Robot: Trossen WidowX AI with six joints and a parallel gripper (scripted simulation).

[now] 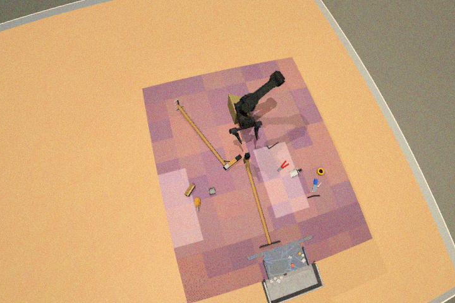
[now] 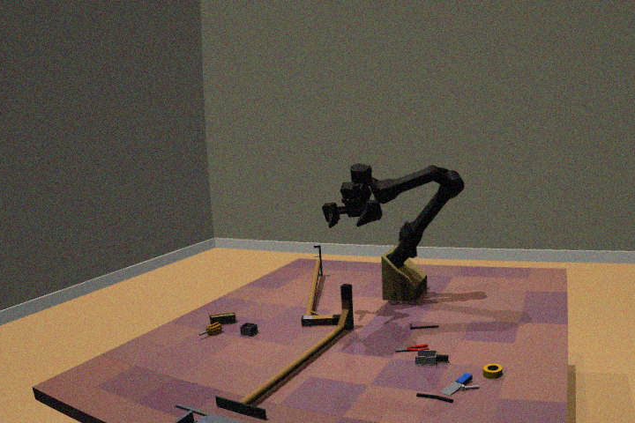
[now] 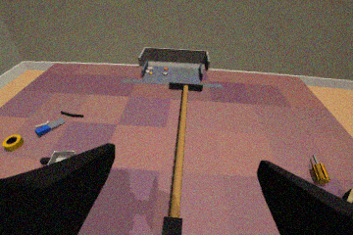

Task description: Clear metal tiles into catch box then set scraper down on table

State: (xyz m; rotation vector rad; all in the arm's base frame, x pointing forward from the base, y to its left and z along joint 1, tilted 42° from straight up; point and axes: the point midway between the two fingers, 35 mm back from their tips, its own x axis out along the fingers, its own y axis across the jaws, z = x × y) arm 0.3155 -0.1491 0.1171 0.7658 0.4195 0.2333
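With small pieces, apparently tiles (image 1: 292,265) (image 3: 166,72), left on the bench plate (image 1: 280,266) (image 3: 174,74), the long scraper (image 1: 258,201) (image 2: 298,367) (image 3: 180,147) is seen lying before it, ungripped; the gripper (image 1: 248,141) (image 2: 345,224) (image 3: 187,159) is spread wide, empty. Clearing may be left unfinished if release is taken as final.

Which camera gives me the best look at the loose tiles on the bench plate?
Top: it shows several pale and orange tiles separately on the steel plate. Wrist shows a few, tiny; exterior cuts them off.
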